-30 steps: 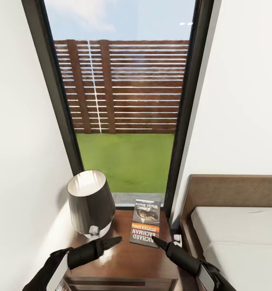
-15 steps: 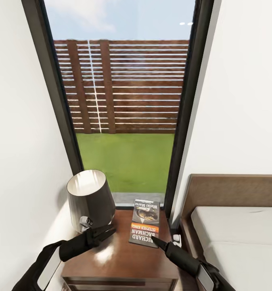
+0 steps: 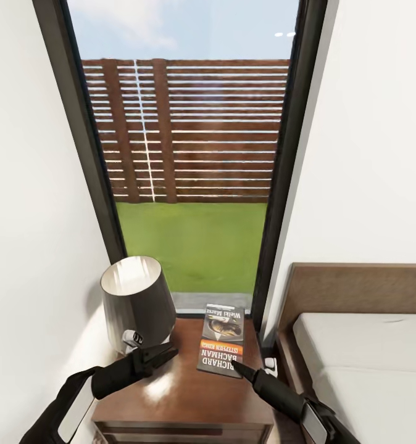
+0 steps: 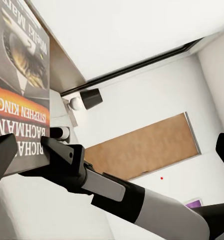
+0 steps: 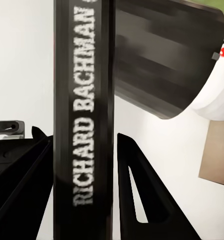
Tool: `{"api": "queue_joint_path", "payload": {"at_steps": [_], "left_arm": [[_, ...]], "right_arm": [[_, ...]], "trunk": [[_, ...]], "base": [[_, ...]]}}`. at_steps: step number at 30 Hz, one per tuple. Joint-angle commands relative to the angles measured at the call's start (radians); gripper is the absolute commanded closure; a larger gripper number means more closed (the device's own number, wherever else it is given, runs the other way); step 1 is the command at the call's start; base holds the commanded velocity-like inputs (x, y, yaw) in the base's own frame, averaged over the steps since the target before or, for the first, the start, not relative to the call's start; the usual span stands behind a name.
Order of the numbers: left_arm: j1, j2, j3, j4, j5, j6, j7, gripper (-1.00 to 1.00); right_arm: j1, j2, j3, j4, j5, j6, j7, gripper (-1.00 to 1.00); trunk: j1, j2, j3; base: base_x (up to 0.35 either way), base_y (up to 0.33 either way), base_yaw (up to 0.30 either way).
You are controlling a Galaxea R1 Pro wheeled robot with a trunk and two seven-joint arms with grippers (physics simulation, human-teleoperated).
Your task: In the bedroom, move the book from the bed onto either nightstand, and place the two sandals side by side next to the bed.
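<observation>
Since half a second ago your left gripper [image 3: 168, 351] has barely shifted; a second ago it reached further over the nightstand [image 3: 189, 394]. You have it low beside the lamp [image 3: 137, 305], fingers wide open, holding nothing. Right of it the book [image 3: 221, 340] is held above the nightstand's far right part, below the window [image 3: 189, 154]. Your right gripper [image 3: 236, 367] sits at the book's near corner, fingers either side of its spine [image 5: 84, 120], clamping it. The bed [image 3: 362, 364] stands rightmost.
</observation>
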Motion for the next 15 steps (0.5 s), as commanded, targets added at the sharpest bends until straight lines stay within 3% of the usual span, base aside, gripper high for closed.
{"api": "queue_joint_path", "payload": {"at_steps": [1, 15], "left_arm": [[-0.001, 0.001, -0.003, 0.000, 0.007, 0.009, 0.000, -1.00], [-0.001, -0.001, -0.006, 0.000, 0.006, 0.007, 0.002, -1.00]], "right_arm": [[-0.001, 0.000, -0.003, 0.000, -0.003, 0.010, 0.003, 1.00], [-0.001, 0.000, -0.003, 0.000, -0.003, 0.010, 0.004, 1.00]], "trunk": [[0.004, -0.008, -0.004], [0.058, -0.106, -0.048]], "base": [[0.000, 0.000, 0.000], [0.000, 0.000, 0.000]]}}
